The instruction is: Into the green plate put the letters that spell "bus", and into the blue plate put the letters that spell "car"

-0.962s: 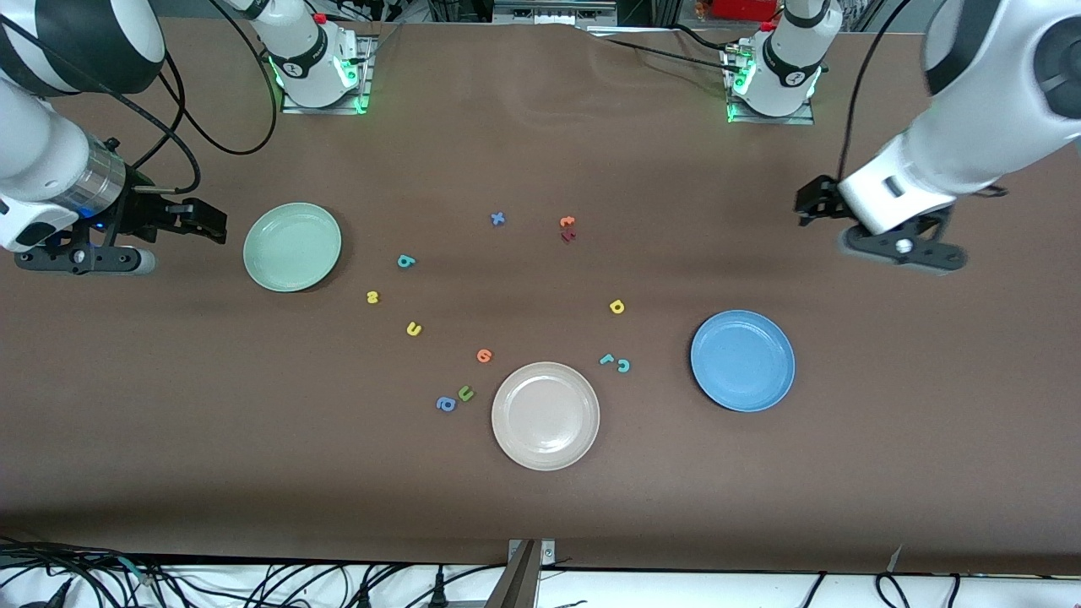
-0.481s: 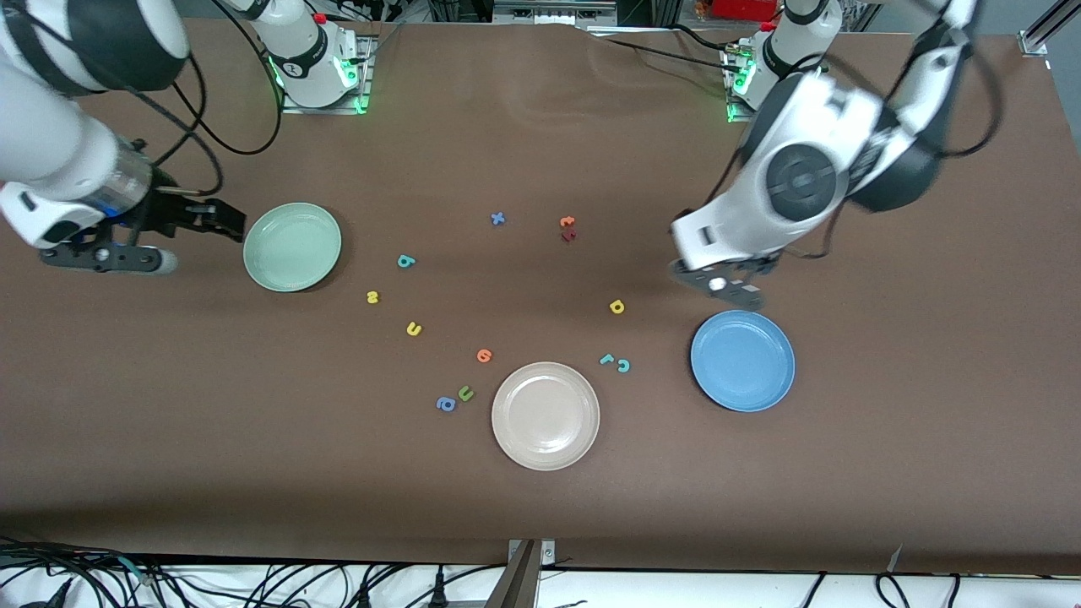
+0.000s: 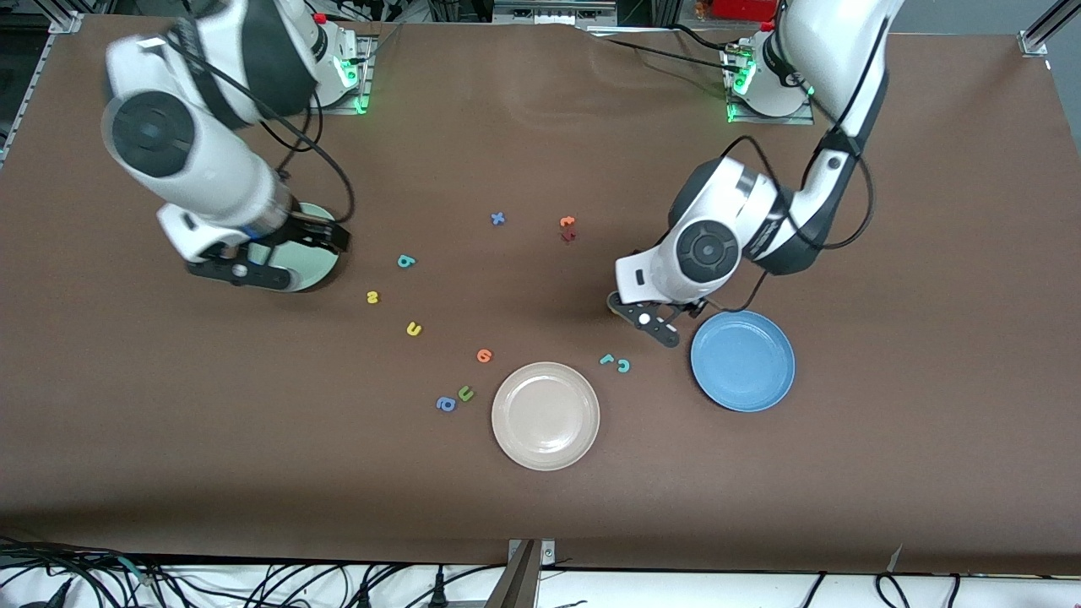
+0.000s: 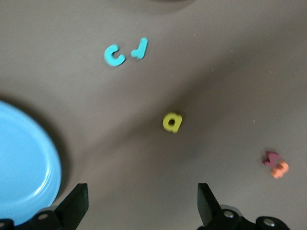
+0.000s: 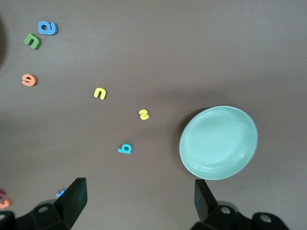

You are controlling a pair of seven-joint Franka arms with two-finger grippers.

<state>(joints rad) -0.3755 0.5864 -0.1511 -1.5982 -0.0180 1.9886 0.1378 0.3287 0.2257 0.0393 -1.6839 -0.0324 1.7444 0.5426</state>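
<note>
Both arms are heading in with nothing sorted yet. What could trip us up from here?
1. The teal c and teal r lie almost touching; the open left gripper, now over the yellow a, might later nudge or take both.
2. A green u lies near the yellow u; the open right gripper, over the green plate, could choose wrongly.

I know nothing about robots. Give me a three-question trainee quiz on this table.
1. True or false: the blue plate already holds a letter.
2. Which letter lies under the left pincer? A) yellow a B) teal b C) orange letter
3. Fill in: the right pincer is over the ___ plate's rim.

Key: 1 false; 2 A; 3 green.
</note>
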